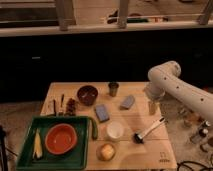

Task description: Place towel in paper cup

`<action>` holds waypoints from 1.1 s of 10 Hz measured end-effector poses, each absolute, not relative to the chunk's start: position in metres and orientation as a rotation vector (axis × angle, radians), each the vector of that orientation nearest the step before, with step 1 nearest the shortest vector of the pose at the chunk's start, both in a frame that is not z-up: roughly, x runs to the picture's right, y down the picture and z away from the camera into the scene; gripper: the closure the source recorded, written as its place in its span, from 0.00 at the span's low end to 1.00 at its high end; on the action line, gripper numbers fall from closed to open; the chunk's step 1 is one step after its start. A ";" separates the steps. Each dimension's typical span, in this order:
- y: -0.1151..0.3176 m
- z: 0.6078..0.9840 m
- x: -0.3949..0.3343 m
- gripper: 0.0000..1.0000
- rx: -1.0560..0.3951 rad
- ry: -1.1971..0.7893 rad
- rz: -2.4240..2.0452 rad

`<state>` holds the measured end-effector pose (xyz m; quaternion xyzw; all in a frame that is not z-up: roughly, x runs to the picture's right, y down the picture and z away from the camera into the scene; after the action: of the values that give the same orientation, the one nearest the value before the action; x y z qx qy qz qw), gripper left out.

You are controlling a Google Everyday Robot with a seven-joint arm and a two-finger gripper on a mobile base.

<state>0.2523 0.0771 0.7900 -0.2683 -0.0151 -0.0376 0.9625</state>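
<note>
Towel (127,102), gray and folded, lies flat mid-table, up and right of the white paper cup (115,130), which stands upright near the front edge; a blue pad (102,113) lies just left of the towel. Gripper (152,108) hangs pointing down just right of the towel, apart from it; wide or narrow, cannot tell. Further out: white-handled brush (149,129) right of the cup, green tray (25,150) with orange bowl (61,138) at lower left.
</note>
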 end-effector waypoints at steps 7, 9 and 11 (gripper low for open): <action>0.064 0.833 0.230 0.20 -0.528 -0.082 -0.100; 0.059 0.846 0.223 0.20 -0.528 -0.099 -0.098; 0.059 0.852 0.222 0.20 -0.528 -0.111 -0.092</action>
<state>0.2221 0.0594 0.8523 -0.2610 -0.0548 -0.0452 0.9627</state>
